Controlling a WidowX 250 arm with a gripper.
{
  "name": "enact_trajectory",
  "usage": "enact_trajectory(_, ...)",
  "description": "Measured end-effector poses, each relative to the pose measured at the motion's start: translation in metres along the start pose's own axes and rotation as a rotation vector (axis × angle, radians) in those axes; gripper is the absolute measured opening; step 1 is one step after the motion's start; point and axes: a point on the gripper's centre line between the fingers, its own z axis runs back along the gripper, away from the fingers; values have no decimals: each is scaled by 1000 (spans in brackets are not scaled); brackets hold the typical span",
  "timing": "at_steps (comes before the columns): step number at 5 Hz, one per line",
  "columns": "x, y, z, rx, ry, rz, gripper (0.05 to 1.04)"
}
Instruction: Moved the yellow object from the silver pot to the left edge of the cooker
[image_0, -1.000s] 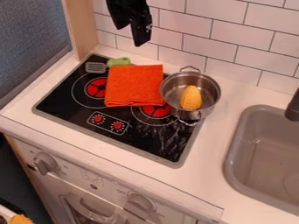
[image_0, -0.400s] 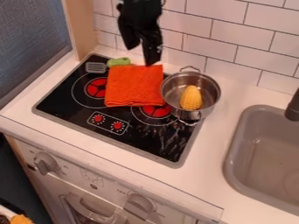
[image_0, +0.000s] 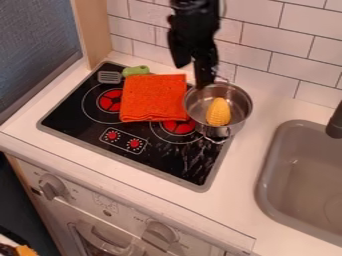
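Camera view, pincer: the black pincer (image_0: 192, 77) hangs over the far left part of the pot's rim, its two fingers parted, with nothing between them.
Yellow corn: stands tilted in the pot, down and to the right of the pincer; bring the opening over its middle before lowering, then close on its sides.
Silver pot (image_0: 196, 106): just below the pincer and to its right; keep both fingers inside the wall, since catching the rim or the far handle could drag or tip it.
Lift: go straight up until the corn (image_0: 218, 112) clears the rim, then travel left.
Orange cloth (image_0: 153, 98): left of the pincer and lower; pass above it so the load does not snag.
Cooker's left edge (image_0: 71, 92): well to the pincer's left, beyond the cloth; lower gently and release once the corn lies steady, as it may roll.
Spatula (image_0: 135, 70): left of the pincer, at the back; steer clear.
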Motion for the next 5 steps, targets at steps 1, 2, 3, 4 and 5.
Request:
enact_trajectory(1, 4, -7, -5, 16, -10, -28, 1001)
enact_trajectory(2, 5, -12, -25, 19, 4, -44, 1001)
enact_trajectory(3, 6, -18, -39, 22, 32, -56, 1001)
enact_trajectory(4, 11, -20, -52, 29, 47, -65, 1001)
enact_trajectory(5, 14, -21, -63, 27, 52, -59, 1001)
